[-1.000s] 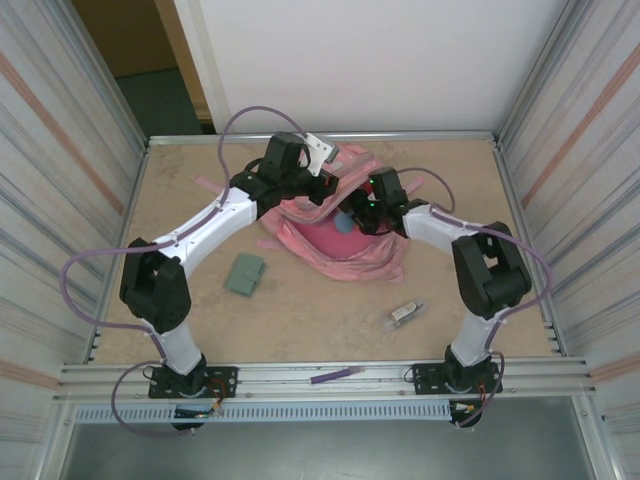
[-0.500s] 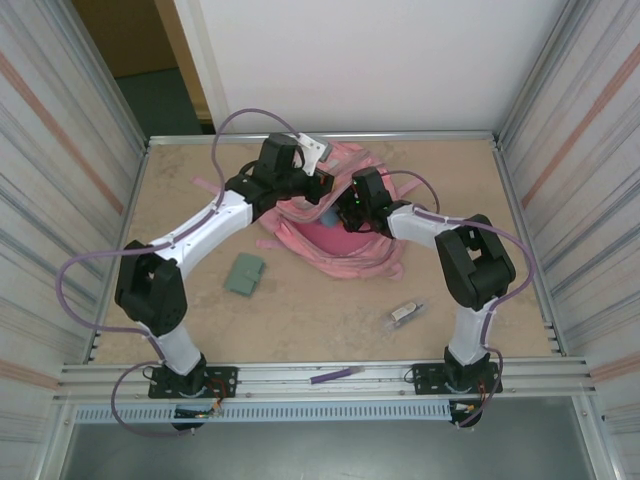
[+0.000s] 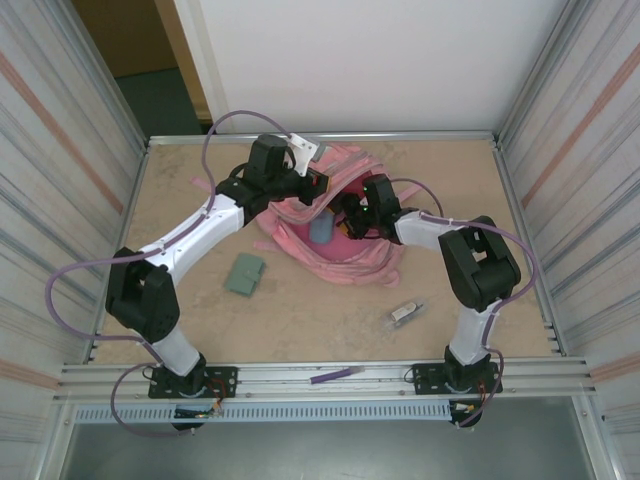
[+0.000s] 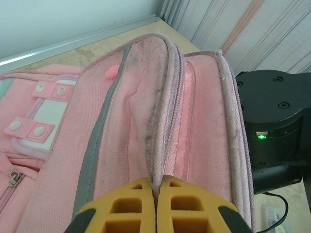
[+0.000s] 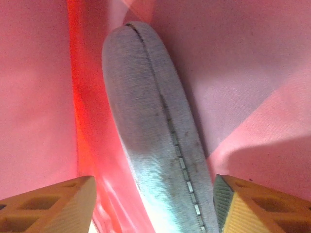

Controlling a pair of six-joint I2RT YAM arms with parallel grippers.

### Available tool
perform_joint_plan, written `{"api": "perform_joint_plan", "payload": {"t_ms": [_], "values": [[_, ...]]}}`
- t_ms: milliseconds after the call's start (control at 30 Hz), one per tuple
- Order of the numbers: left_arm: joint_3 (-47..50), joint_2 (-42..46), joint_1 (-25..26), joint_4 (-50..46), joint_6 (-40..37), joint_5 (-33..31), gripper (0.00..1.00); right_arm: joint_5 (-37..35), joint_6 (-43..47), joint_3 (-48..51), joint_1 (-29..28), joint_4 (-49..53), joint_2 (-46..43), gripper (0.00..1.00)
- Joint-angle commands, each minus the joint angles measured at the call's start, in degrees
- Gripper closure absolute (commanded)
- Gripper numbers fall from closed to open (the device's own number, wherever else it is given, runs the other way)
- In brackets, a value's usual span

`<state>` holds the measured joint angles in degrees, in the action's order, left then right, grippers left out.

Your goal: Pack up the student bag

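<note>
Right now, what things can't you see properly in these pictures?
- Inside of the student bag: top view, the left arm and right arm cover much of its opening.
- Blue-grey pouch: right wrist view, its lower end is cut off by the bottom edge, so I can't tell whether the right jaws touch it.
- Small object on the table: top view, too small to name.
- Purple strip: top view, too small to identify.

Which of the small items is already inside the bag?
The blue-grey pouch, inside the open pink student bag; the green case, small grey item and purple stick lie outside it.
</note>
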<state>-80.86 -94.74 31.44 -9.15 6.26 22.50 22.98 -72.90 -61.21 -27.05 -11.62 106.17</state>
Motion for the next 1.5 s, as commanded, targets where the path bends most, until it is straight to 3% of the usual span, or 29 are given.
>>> {"api": "perform_joint_plan", "payload": {"t_ms": [0, 267, 333, 433, 600, 767, 1100, 1467], "values": [[-0.4, 5.4, -0.4, 8.9, -0.1, 3.0, 1.00, 1.7, -0.9, 1.2, -1.4, -1.0, -1.9, 0.39], [-0.4, 4.8, -0.4, 10.0, 1.5, 4.2, 1.00, -0.9, -9.5, 0.7, -5.9, -9.3, 2.8, 0.53], [-0.9, 4.5, -0.4, 9.6, 1.7, 5.2, 1.00, -1.7, -9.7, -0.8, -6.7, -9.2, 3.8, 0.52], [-0.8, 4.5, -0.3, 9.6, 1.7, 5.2, 1.00, -4.2, -9.6, -3.8, -7.9, -3.9, 5.2, 0.38], [-0.7, 4.2, -0.4, 10.4, 2.5, 5.9, 1.00, -9.3, -11.4, -3.8, -9.5, -4.6, 6.1, 0.58], [-0.2, 4.3, -0.3, 10.8, 3.0, 6.2, 1.00, -12.2, -15.0, -3.6, -9.7, -7.3, 6.3, 0.66], [0.3, 4.5, -0.4, 10.6, 2.5, 6.6, 1.00, -22.6, -13.8, -5.7, -8.4, -10.3, 7.9, 0.67], [-1.4, 4.2, -0.4, 11.6, 1.6, 8.1, 1.00, -21.4, -14.1, -19.9, -7.2, -14.6, 21.0, 0.63]]}}
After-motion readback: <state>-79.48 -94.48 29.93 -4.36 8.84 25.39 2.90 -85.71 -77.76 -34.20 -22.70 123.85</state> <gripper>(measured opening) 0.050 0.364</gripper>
